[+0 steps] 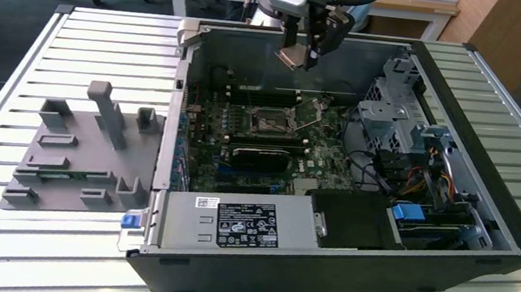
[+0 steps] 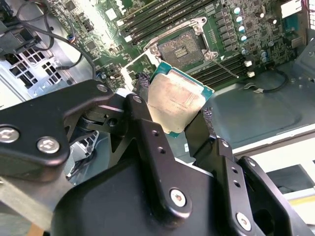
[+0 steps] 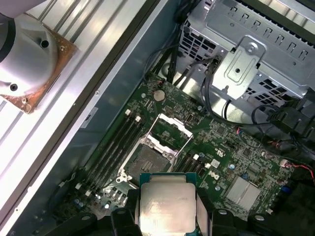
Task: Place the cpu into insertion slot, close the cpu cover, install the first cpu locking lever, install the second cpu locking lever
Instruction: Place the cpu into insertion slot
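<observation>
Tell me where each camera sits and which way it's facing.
Exterior view: off the arm, raised, angled down into the open black computer case; the gripper hangs above it holding the small square silvery-grey cpu.
First wrist view: on the arm, facing down past the gripper onto the green motherboard; its black fingers show.
Second wrist view: on the arm behind the gripper's black linkage, facing along the fingers.
Shared: both wrist views show the cpu clamped and the silver-rimmed square insertion slot beyond it.

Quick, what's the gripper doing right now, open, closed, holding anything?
Gripper: closed, holding the cpu by its edges, in the air, not yet in the slot.
</observation>
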### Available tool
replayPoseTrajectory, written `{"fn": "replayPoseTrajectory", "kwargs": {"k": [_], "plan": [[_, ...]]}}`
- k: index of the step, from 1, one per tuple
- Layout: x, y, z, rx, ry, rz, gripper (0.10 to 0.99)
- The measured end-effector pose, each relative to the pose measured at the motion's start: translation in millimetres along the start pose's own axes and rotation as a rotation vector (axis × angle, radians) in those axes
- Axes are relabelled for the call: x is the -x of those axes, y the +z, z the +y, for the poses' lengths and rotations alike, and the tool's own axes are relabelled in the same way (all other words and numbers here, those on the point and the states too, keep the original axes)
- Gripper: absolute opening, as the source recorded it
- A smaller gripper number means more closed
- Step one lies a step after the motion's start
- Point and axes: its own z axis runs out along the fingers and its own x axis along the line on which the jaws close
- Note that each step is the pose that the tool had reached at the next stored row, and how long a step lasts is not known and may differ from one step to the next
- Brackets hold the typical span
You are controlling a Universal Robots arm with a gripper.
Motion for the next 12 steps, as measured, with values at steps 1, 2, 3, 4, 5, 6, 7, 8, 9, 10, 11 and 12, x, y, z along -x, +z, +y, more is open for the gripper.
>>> {"fn": "replayPoseTrajectory", "kwargs": {"k": [1,2,3,4,5,6,7,8,9,10,11,12], "plan": [[0.0,0.0,0.0,0.0,0.004,-0.0003,0.541],[0.0,0.1,0.0,0.0,0.007,-0.0006,0.541],[0.0,0.1,0.0,0.0,0.01,-0.0009,0.541],[0.0,0.2,0.0,0.0,0.013,-0.0011,0.541],[0.0,0.2,0.0,0.0,0.015,-0.0014,0.541],[0.0,0.3,0.0,0.0,0.018,-0.0016,0.541],[0.0,0.3,0.0,0.0,0.021,-0.0019,0.541],[0.0,0.3,-0.1,0.0,0.023,-0.0021,0.541],[0.0,0.3,0.0,0.0,0.025,-0.0023,0.541],[0.0,0.3,0.0,0.001,0.028,-0.0025,0.541],[0.0,0.3,0.0,0.001,0.031,-0.0028,0.541],[0.0,0.4,-0.1,0.001,0.036,-0.0033,0.541]]}}
